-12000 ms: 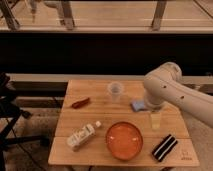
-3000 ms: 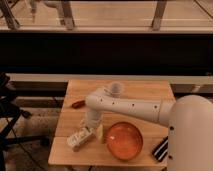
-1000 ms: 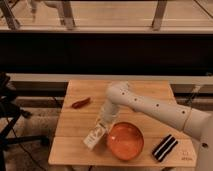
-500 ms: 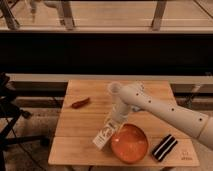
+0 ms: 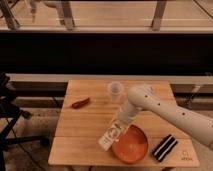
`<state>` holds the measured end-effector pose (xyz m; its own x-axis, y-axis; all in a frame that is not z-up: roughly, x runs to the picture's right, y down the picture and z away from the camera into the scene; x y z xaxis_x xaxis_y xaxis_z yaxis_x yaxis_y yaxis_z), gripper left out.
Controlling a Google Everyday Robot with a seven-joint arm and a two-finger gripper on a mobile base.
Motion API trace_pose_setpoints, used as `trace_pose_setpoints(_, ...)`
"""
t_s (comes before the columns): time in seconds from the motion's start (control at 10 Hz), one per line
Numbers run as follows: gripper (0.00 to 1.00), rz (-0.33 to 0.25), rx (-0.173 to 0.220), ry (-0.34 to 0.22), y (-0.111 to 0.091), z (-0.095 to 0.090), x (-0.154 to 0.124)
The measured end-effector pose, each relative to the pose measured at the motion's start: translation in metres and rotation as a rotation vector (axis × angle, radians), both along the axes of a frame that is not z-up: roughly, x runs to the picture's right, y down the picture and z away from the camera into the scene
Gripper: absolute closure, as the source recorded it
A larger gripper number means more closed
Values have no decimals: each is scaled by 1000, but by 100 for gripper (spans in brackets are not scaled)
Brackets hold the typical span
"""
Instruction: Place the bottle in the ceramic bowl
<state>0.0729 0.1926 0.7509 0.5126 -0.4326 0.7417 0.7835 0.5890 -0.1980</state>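
The whitish bottle (image 5: 111, 135) hangs tilted in the air, its lower end over the table just left of the orange ceramic bowl (image 5: 132, 144). My gripper (image 5: 120, 125) is shut on the bottle's upper end, above the bowl's left rim. The white arm reaches in from the right and comes down to this spot. The bowl sits near the table's front edge with nothing inside it.
A clear plastic cup (image 5: 115, 90) stands at the back middle of the wooden table (image 5: 85, 131). A red chili-like item (image 5: 80, 103) lies at the left. A black-and-white striped packet (image 5: 164, 147) lies right of the bowl. Dark stand legs (image 5: 10, 120) are left of the table.
The arm has carried the bottle off the table and rightward, closer to the bowl's left rim. The bowl has shifted slightly to the right; the other items have not moved.
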Motion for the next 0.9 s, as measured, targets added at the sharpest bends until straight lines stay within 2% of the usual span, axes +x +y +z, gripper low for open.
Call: trace_pose_setpoints(0.9,100,50,11,6,3,-12,43)
